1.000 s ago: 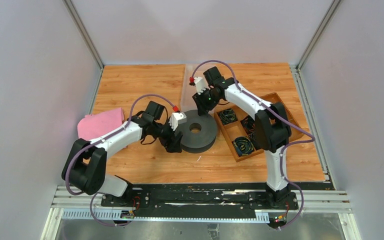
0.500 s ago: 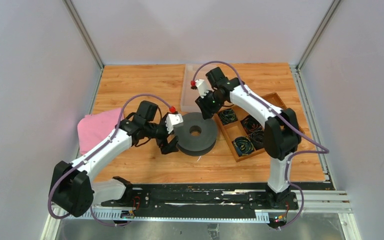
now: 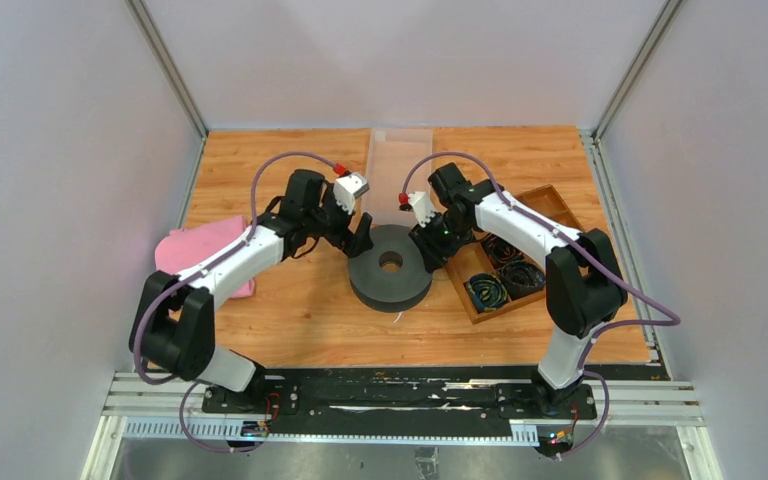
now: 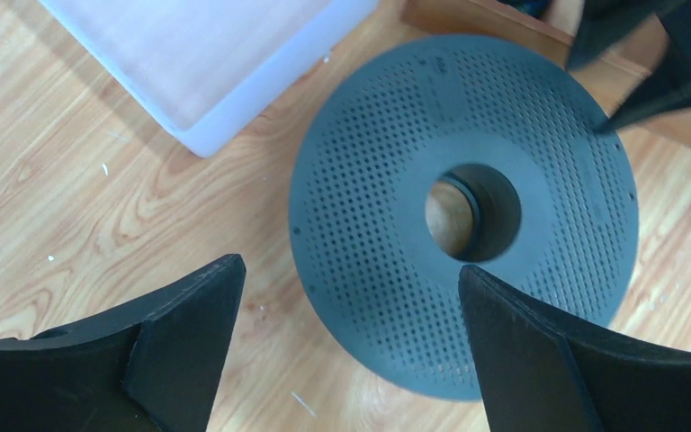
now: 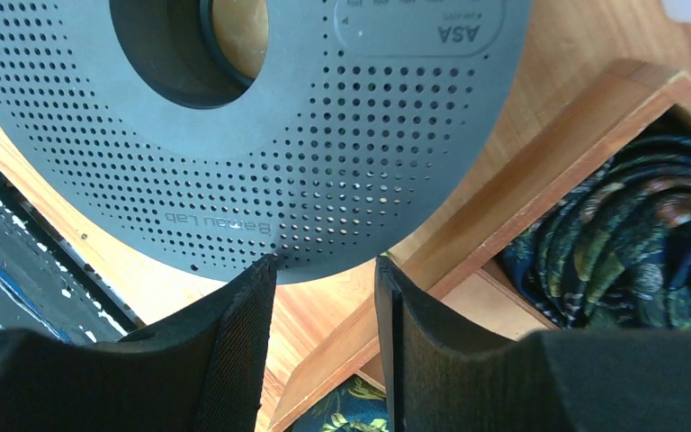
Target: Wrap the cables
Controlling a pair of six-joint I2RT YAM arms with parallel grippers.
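Wooden tabletop (image 3: 290,160), grey enclosure walls (image 3: 60,200). Left gripper (image 4: 349,268) spread wide, empty, above perforated spool (image 3: 380,283). Right gripper (image 5: 324,263) half-parted, empty, at spool rim beside wooden tray (image 5: 540,171). Green cables: cannot be made out in any view.

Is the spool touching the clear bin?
Apart. Left wrist view shows a strip of bare table between the spool and the bin's corner.

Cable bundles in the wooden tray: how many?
3 cable bundles visible in the wooden tray: one near-left, one just right of it, one behind them. The right arm covers part of the tray; more may be hidden.
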